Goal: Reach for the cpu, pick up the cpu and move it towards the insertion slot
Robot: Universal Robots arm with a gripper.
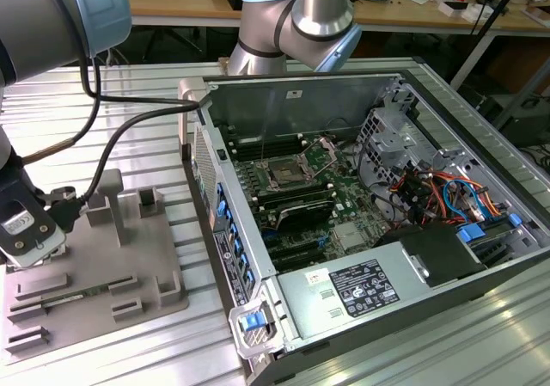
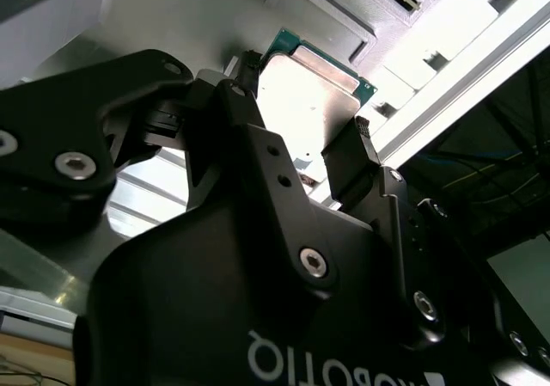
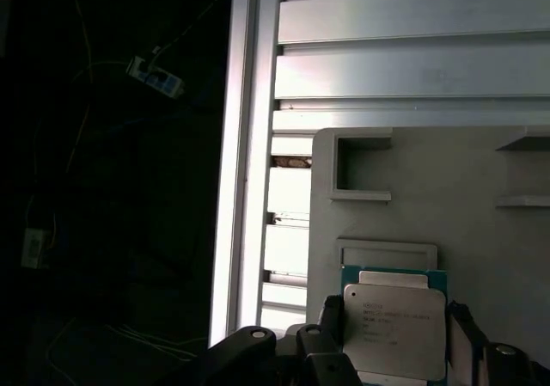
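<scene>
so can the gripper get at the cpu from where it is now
Likely yes: the gripper straddles the cpu at the grey fixture, and nothing lies between them.

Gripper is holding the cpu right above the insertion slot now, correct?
Not the slot. The gripper holds the cpu above the grey fixture, as the first wrist view shows; the insertion slot lies inside the case, toward the exterior view's right.

Second wrist view: cpu (image 2: 314,85) blown out white between fingers (image 2: 344,162); gripper (image 2: 304,102) near-black silhouette. First wrist view: black void outboard of one finger, table slats (image 3: 412,68) glaring ahead of fingertips. Exterior view evenly lit.
</scene>
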